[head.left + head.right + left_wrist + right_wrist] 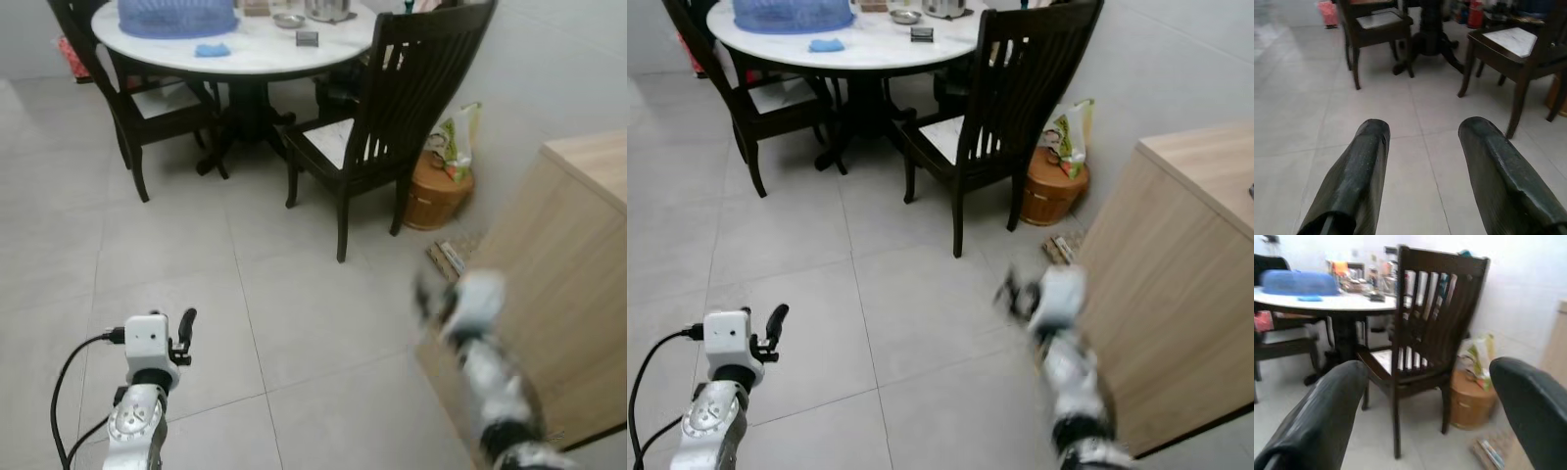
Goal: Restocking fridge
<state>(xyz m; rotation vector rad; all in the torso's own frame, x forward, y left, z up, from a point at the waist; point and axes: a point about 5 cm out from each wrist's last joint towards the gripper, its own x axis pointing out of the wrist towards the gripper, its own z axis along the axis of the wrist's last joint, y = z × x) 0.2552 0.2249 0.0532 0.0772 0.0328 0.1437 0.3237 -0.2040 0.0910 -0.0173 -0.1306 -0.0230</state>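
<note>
- Pale grey floor tiles [294, 323] cover the whole room, with a white wall running along the robot's right.
- Round white marble-top table [265, 54] on a dark pedestal stands at the far end. A blue mesh food cover [176, 15] sits near its far left edge, a small blue cloth [212, 49] lies close to the near edge, and a small dark box [307, 38] plus some metal dishes sit toward the right side.
- Dark wooden slat-back chair [392, 108] is pulled out at the table's right; another dark wooden chair [147, 103] is tucked in on the left.
- Round brown wooden tub [436, 191] sits by the wall just beside the slat-back chair, with a green and white plastic bag [458, 137] on top of it.
- Light wood cabinet [558, 284] stands at the right, near the robot.
- Left gripper [1422, 147] hovers at about table height over bare floor, fingers [1366, 161] spread apart, holding nothing.
- Right gripper [1437, 391] is raised beside the cabinet and points at the slat-back chair, fingers wide apart and empty; the arm looks blurred in the head views.
- No fridge or groceries that I can make out.
</note>
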